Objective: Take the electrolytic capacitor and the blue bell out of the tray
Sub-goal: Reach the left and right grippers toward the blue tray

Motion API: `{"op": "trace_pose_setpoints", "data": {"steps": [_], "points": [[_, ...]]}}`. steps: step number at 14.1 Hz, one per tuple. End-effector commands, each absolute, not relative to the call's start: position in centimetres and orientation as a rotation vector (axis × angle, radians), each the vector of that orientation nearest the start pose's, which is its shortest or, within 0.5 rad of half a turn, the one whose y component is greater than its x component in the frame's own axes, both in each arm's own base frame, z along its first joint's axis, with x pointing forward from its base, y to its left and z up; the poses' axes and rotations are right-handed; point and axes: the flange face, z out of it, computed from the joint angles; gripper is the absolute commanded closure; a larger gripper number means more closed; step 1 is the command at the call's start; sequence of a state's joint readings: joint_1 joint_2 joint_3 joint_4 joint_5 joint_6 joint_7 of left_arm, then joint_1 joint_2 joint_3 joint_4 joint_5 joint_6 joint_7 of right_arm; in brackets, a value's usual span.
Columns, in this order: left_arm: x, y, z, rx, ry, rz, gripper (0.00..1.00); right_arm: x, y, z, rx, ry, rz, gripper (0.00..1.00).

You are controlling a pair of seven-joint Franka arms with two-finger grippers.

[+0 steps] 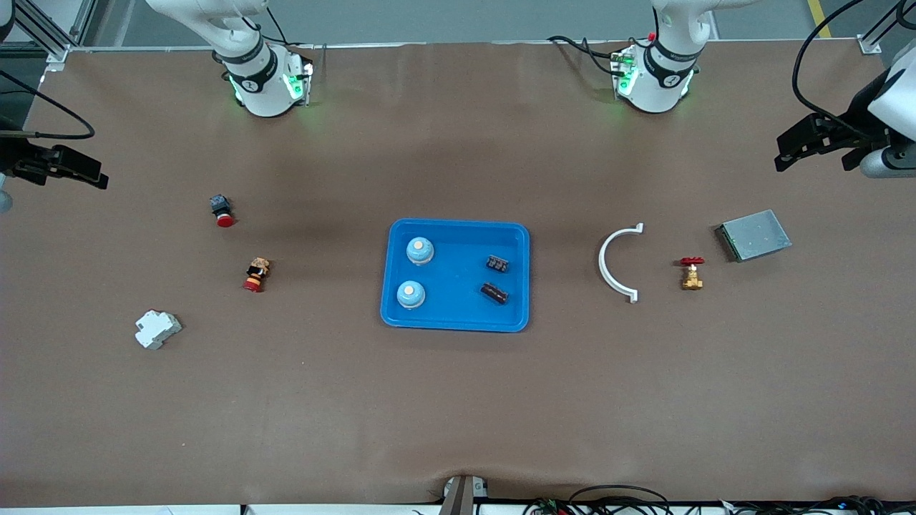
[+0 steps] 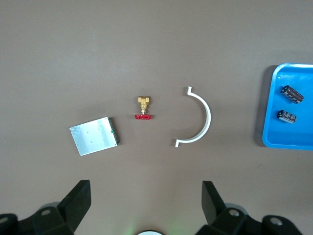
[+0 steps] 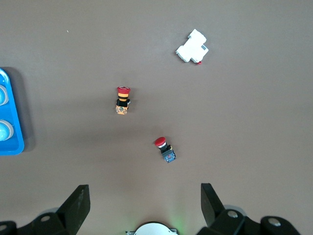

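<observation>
Front view: domed bells (image 1: 419,250), ribbed capacitors (image 1: 497,264), glossy tray (image 1: 458,227).

1. Brown table (image 1: 458,400) carries everything
2. Blue tray (image 1: 458,320) lies at the middle, flat on the table
3. Toward the left arm's end from the tray: white curved clip (image 1: 615,263), then brass valve (image 1: 691,273), then grey metal box (image 1: 755,234)
4. Toward the right arm's end from the tray: yellow-based push button (image 1: 255,275), black-based push button (image 1: 222,209) farther from the front camera, white circuit breaker (image 1: 157,329) nearer to it
</observation>
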State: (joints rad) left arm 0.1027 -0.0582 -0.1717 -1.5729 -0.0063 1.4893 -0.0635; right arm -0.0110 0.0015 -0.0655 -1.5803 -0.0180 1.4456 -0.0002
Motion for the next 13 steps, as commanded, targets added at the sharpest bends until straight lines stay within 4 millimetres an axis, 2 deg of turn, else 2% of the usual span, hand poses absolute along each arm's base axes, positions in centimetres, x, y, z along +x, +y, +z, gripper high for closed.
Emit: {"op": "trace_pose_setpoints", "data": {"steps": [1, 3, 5, 6, 8, 10, 13], "points": [[52.8, -4.0, 64.9, -3.144, -0.016, 0.057, 0.0, 53.0, -4.0, 61.5, -3.13, 0.144, 0.195, 0.0], [52.8, -3.6, 65.0, -3.129, -0.022, 0.05, 0.0, 53.0, -3.9, 61.3, -3.13, 0.142, 0.2, 0.0], [54.3, -2.6, 63.9, -3.117, -0.024, 0.072, 0.0, 53.0, -4.0, 61.4, -3.13, 0.144, 0.197, 0.0], [54.7, -3.1, 63.8, -3.119, -0.002, 0.074, 0.0, 53.0, -3.9, 61.4, -3.13, 0.142, 0.197, 0.0], [55.7, -3.5, 62.1, -3.117, 0.013, 0.107, 0.0, 53.0, -3.9, 61.3, -3.13, 0.144, 0.2, 0.0], [57.1, -3.3, 58.7, -3.122, -0.007, 0.174, 0.0, 53.1, -3.3, 61.3, -3.131, 0.139, 0.2, 0.0], [57.7, -5.8, 52.5, -3.13, -0.098, 0.171, 0.0, 53.1, -0.7, 61.3, -3.136, 0.207, 0.205, 0.0]]}}
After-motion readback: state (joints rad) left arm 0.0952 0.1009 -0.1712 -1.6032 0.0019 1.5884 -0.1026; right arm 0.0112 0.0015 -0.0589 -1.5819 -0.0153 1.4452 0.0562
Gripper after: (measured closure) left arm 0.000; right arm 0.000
